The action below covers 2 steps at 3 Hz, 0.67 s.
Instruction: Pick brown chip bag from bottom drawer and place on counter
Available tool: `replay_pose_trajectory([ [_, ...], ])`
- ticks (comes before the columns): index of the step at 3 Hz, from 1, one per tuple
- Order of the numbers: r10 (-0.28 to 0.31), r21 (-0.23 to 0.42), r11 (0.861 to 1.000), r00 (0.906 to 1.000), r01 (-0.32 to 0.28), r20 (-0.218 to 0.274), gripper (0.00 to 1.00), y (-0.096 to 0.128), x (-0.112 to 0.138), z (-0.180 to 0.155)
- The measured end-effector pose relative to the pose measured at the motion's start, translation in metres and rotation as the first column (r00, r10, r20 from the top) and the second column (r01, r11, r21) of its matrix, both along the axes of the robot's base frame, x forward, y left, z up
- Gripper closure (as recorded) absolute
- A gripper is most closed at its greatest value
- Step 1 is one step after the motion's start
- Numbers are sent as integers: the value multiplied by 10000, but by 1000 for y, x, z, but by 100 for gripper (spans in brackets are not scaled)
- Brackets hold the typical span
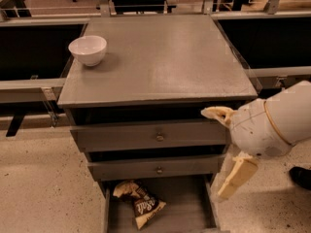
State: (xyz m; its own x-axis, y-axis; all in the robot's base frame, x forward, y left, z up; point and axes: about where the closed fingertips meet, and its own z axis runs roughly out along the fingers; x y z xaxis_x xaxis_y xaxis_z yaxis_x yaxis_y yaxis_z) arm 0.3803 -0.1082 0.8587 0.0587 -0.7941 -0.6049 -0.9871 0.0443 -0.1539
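The cream two-fingered claw [215, 154] hangs spread wide and empty, just below the front right corner of the flat matte-gray bench [160, 57]. Lower left of it, the crinkled dark-brown chip bag [142, 205] lies in the open gray wooden bottom drawer [187, 208].

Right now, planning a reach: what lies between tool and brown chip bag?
Camera view: right wall and bare floor of bottom drawer; tool right of cabinet.
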Motion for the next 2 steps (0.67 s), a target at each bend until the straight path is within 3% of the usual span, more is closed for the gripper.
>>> replay_pose_trajectory([
  [1, -225, 298, 9993, 9997, 227, -53, 0, 4, 0, -16],
  [2, -800, 1359, 9872, 9962, 839, -339, 0, 19, -17, -79],
])
